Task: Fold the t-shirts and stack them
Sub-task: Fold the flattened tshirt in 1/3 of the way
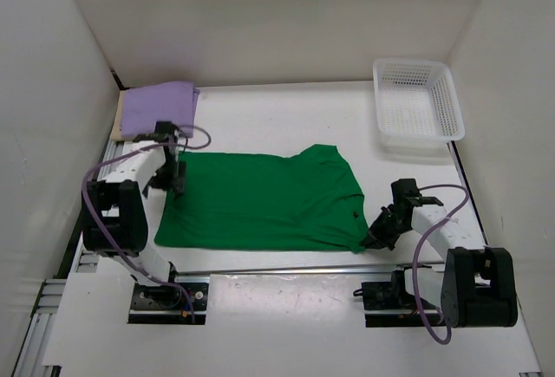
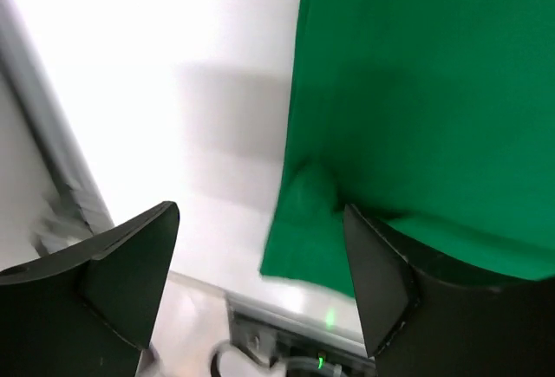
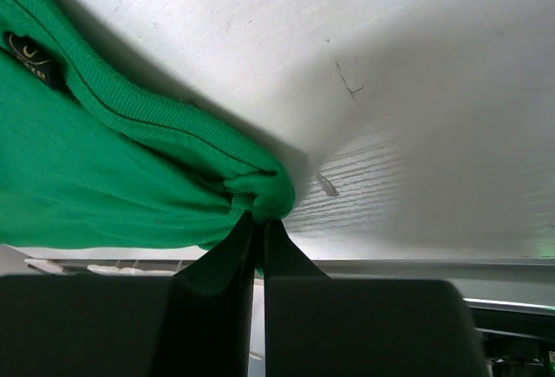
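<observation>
Right fingers (image 3: pixel 279 263) clamp the green t-shirt's (image 1: pixel 260 199) ribbed edge; left fingers (image 2: pixel 130 260) stand apart over its other end, holding nothing. Pulling one-sided could skew or bunch the cloth.

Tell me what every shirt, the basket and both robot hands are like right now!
green t-shirt: folded in half lengthwise, one edge pinched.
purple t-shirt: folded, lying in the far left corner.
basket: upright, nothing seen inside.
left gripper: open, over the green t-shirt's left edge.
right gripper: shut on the green t-shirt's edge.
</observation>
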Robot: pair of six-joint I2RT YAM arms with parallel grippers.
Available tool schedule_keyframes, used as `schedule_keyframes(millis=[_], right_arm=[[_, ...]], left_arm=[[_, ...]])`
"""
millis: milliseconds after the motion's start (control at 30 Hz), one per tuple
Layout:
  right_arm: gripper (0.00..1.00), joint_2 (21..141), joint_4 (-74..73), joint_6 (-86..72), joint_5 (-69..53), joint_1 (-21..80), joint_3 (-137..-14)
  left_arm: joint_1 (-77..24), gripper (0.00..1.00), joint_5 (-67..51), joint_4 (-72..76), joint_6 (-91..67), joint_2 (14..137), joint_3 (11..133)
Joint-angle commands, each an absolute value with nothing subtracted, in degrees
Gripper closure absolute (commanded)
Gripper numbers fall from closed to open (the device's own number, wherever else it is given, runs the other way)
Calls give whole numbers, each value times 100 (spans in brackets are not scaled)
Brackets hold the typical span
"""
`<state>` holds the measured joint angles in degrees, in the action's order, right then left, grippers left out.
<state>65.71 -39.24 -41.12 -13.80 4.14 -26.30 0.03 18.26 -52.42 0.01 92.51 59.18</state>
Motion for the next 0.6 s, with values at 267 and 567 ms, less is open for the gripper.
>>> schedule_keyframes(millis=[267, 567], right_arm=[[100, 6996, -4025, -3973, -1011, 396, -2522], [100, 7049, -3964, -3920, -844, 396, -2409]], left_arm=[[-2757, 11, 329, -5870, 0, 10000, 9912], [-4288, 35, -1282, -6363, 0, 12330, 11557]])
